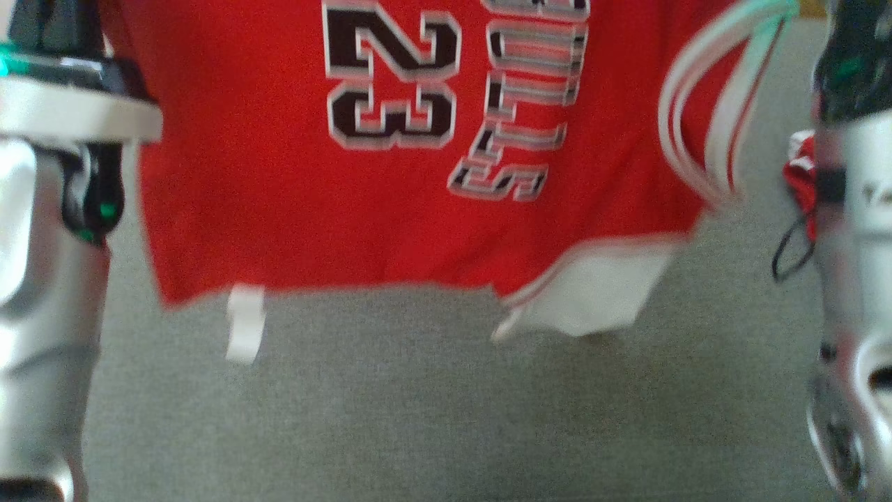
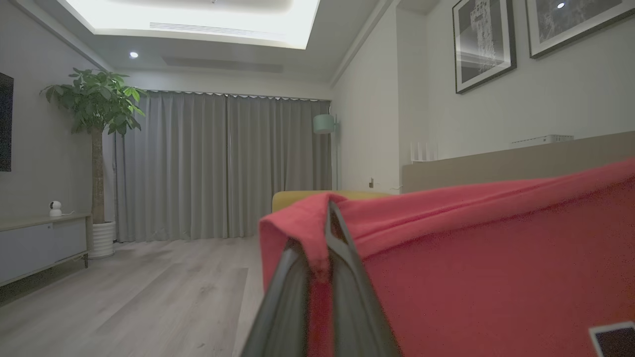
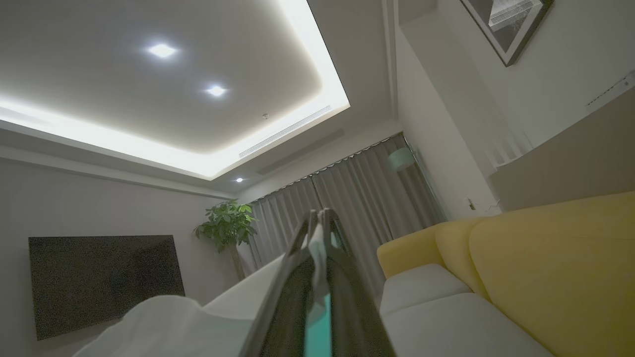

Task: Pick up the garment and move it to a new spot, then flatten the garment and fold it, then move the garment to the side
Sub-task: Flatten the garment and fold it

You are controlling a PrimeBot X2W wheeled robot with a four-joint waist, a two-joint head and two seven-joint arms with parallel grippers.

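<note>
The garment [image 1: 279, 209] is a red jersey with a black "23", lettering and white trim. It hangs spread in the head view above the grey surface [image 1: 418, 418], its lower hem and a white tag dangling free. My left arm [image 1: 49, 279] rises at the left edge and my right arm [image 1: 857, 209] at the right edge. In the left wrist view my left gripper [image 2: 325, 218] is shut on a red corner of the garment [image 2: 496, 258]. In the right wrist view my right gripper [image 3: 320, 218] is shut on a pale edge of the garment [image 3: 163, 327].
A yellow sofa [image 3: 545, 258] with pale cushions stands to the right. A dark screen [image 3: 104, 282] hangs on the wall. A potted plant [image 2: 96, 104] and a low cabinet [image 2: 39, 243] stand by the grey curtains, beyond open wooden floor [image 2: 149, 297].
</note>
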